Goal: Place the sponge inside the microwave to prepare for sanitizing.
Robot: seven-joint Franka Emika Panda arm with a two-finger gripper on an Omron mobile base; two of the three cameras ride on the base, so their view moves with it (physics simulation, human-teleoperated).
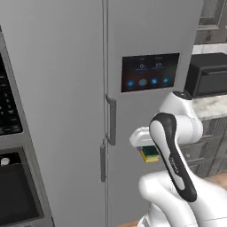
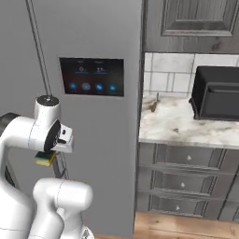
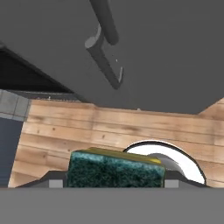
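Observation:
The sponge (image 1: 150,154), a small yellow block with a dark green scrub layer, hangs in front of the fridge door at mid height. My gripper (image 1: 146,148) is shut on it from above. The right base view has the sponge (image 2: 45,158) tucked under the white hand, with the gripper (image 2: 49,154) around it. In the hand view the green face of the sponge (image 3: 116,168) sits between the fingers of the gripper (image 3: 113,180), above the wooden floor. The microwave's black keypad panel (image 1: 8,104) shows at the far left edge; its door and cavity are out of view.
A tall grey fridge (image 1: 66,66) with a dark display panel (image 1: 150,72) and vertical handles (image 1: 111,119) stands straight ahead. A black oven (image 1: 15,190) sits below the keypad. On the marble counter (image 2: 182,126) at right are a black toaster oven (image 2: 217,93) and a brown-handled utensil (image 2: 154,105).

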